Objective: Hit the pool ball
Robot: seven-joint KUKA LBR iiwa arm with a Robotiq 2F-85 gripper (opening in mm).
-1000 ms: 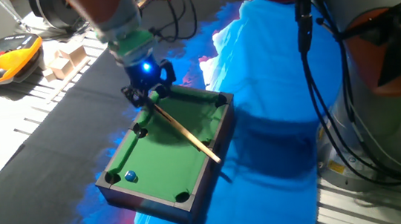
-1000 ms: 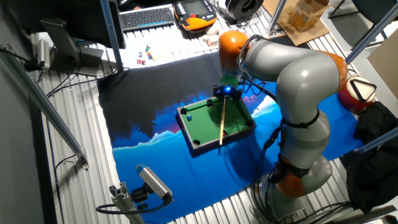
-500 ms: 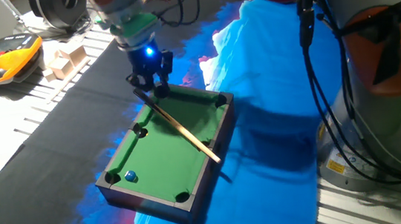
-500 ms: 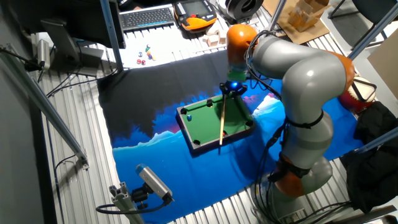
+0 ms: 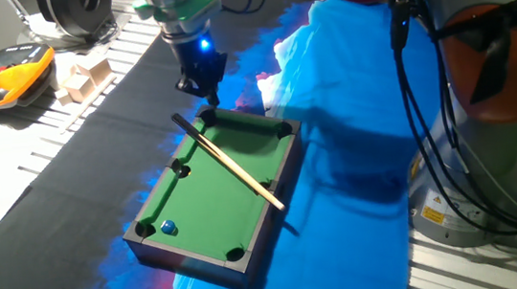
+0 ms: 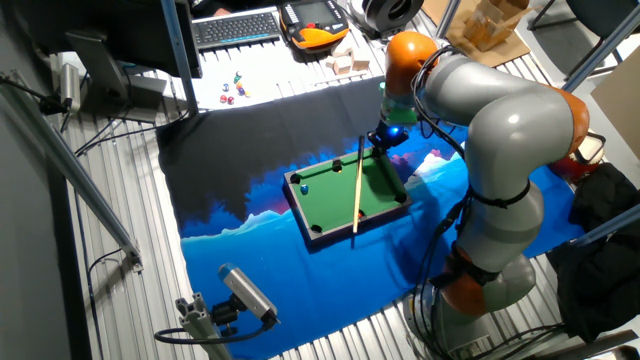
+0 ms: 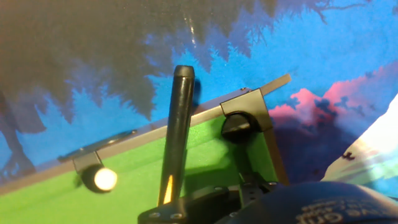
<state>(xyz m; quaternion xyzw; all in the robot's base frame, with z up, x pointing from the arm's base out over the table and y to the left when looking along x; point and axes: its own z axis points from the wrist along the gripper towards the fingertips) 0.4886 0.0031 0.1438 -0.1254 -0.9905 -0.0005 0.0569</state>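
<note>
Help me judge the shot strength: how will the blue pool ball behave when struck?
The pool ball is round and glossy on flat felt, so it probably rolls freely at a light tap. It looks tiny, so likely light and quick. It sits beside a corner pocket, so a nudge that way may drop it in.

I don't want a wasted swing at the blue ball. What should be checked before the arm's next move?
1. Tiny glossy blue ball on the green felt, beside a corner pocket: ok.
2. Wooden cue stick gripped: not ok, it lies across the miniature pool table's rims.
3. Pincer clear above the far corner: ok.
4. Pincer opening: fully shut.
5. Cue aimed at ball: not ok.
</note>
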